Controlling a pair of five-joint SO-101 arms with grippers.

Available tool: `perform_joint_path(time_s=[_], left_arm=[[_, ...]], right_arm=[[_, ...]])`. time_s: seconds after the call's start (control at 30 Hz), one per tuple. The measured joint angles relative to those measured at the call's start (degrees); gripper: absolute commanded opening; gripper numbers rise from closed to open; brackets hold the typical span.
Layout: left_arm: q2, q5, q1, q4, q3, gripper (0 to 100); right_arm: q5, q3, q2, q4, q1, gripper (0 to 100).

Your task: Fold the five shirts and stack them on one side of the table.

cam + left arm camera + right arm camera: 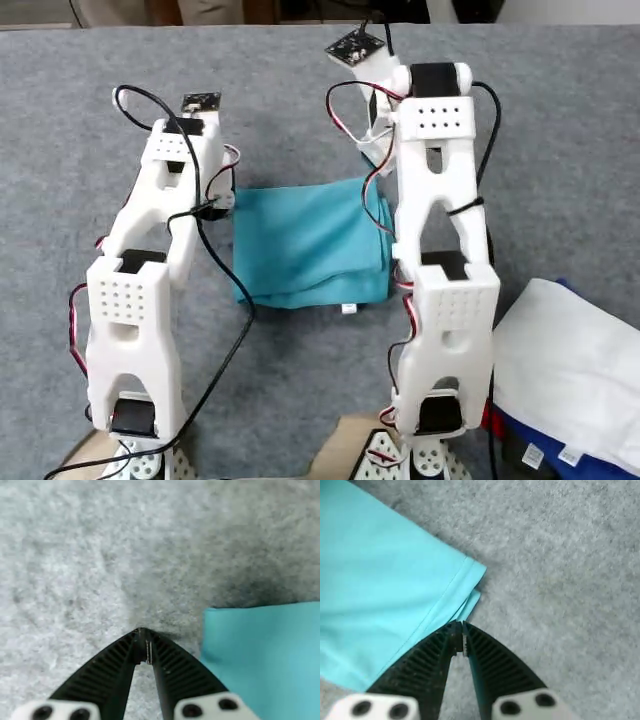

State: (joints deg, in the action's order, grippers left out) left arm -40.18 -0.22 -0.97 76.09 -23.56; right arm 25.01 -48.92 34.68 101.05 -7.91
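- I read the left gripper (143, 636) as closed, tips together, over the grey mat (100, 555) beside the folded teal shirt (265, 655).
- I read the right gripper (459, 631) as closed at a corner of the teal shirt.

Left arm (150, 250): stretched forward from its base along the left side of the folded teal shirt (310, 245), wrist pitched down at the shirt's far left corner. Left end effector (143, 642): jaws closed tip to tip, just beside the shirt's edge, holding nothing.

Right arm (440, 190): stretched forward along the shirt's right side. Right end effector (459, 637): jaws closed, tips at the shirt's hem corner.
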Motion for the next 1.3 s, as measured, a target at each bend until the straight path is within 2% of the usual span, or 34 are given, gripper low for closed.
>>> perform_joint_path(time_s=[0.17, 0.27, 0.47, 0.63, 0.83, 1.0, 1.17, 1.3], left_arm=[[0.0, 0.0, 0.5, 0.0, -0.3, 2], [0.0, 0.0, 0.5, 0.0, -0.3, 2], [0.0, 0.0, 0.5, 0.0, -0.3, 2], [0.0, 0.0, 0.5, 0.0, -0.3, 2], [0.0, 0.0, 0.5, 0.0, -0.3, 2], [0.0, 0.0, 0.5, 0.0, -0.3, 2], [0.0, 0.0, 1.0, 0.0, -0.3, 2], [0.0, 0.0, 2.8, -1.5, -0.3, 2]], right_arm=[[0.0, 18.3, -12.3, -0.2, -5.4, 0.4], [0.0, 32.4, -18.6, -4.0, -6.9, 0.4], [0.0, 58.5, -23.6, -17.7, -6.1, 0.4], [-0.2, 69.6, -23.6, -26.0, -3.0, 0.4], [2.5, 72.1, -25.1, -27.8, -0.6, 0.5], [2.9, 64.6, -27.1, -24.3, 0.6, 0.5], [2.9, 51.6, -30.2, -16.6, 0.9, 0.5], [2.9, 47.6, -32.5, -6.1, 1.1, 0.5]])
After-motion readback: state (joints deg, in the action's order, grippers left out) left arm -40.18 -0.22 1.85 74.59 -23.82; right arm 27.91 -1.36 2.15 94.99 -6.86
